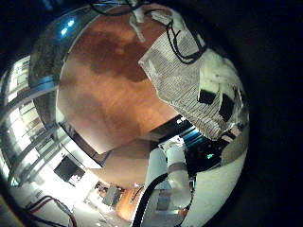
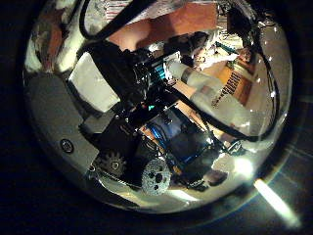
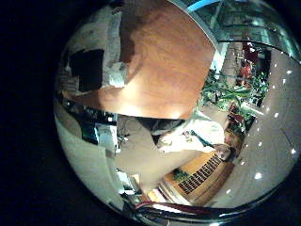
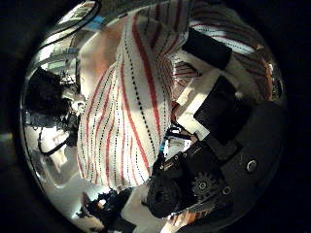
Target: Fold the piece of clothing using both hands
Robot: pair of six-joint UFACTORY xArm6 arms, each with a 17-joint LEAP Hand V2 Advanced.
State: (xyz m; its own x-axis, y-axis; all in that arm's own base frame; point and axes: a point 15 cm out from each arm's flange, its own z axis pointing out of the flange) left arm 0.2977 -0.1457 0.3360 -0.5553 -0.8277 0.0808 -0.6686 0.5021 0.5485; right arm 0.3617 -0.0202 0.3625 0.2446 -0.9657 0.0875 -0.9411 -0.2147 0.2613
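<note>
Right hand [image 4: 199, 126] on striped garment [image 4: 126, 107]

Looks like a big open office or lobby kind of space: shiny ceiling with spot lights [image 3: 256, 175], glass walls [image 1: 24, 123], potted plants [image 3: 224, 94], and a straight-edged wooden table [image 1: 109, 85].

1. Garment [image 4: 131, 107]: hangs close before the right palm, draped across most of that view; the right hand [image 4: 219, 102] has fingers [image 4: 209, 47] lying against the cloth.
2. Garment [image 1: 185, 80], from the left palm: raised above the counter [image 1: 114, 85], a hand [image 1: 220, 95] at its far edge, apparently gripping it.
3. Counter [image 3: 165, 66]: lies beneath and beyond the cloth [image 3: 99, 42], seen from the right palm.
4. Left hand [image 2: 137, 88]: its own body fills the thumb-side view.
</note>
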